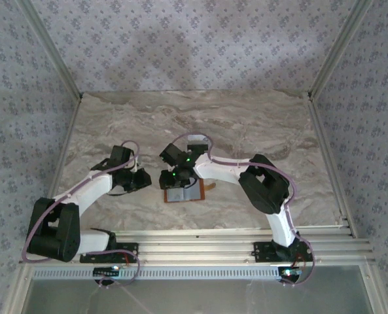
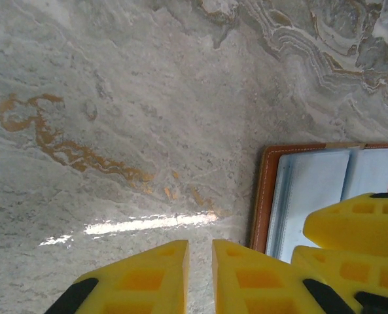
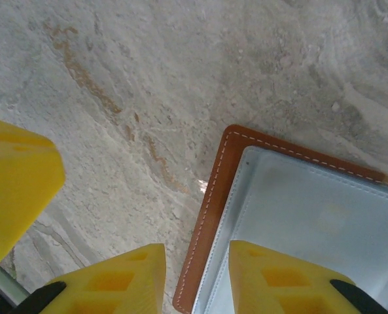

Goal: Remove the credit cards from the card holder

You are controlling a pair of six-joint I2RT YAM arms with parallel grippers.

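Desk: marbled grey-beige top with walls on three sides.
Left arm and right arm: both reach inward to the desk's middle.
Card holder: brown leather, lying flat and open near the desk's centre with its grey-blue lining up and its strap tab pointing right.
Right claw: jaws parted, straddling the holder's stitched left edge, one finger over the lining and one over bare desk.
Left claw: just left of the holder, its jaws a slim gap apart and nothing between them.
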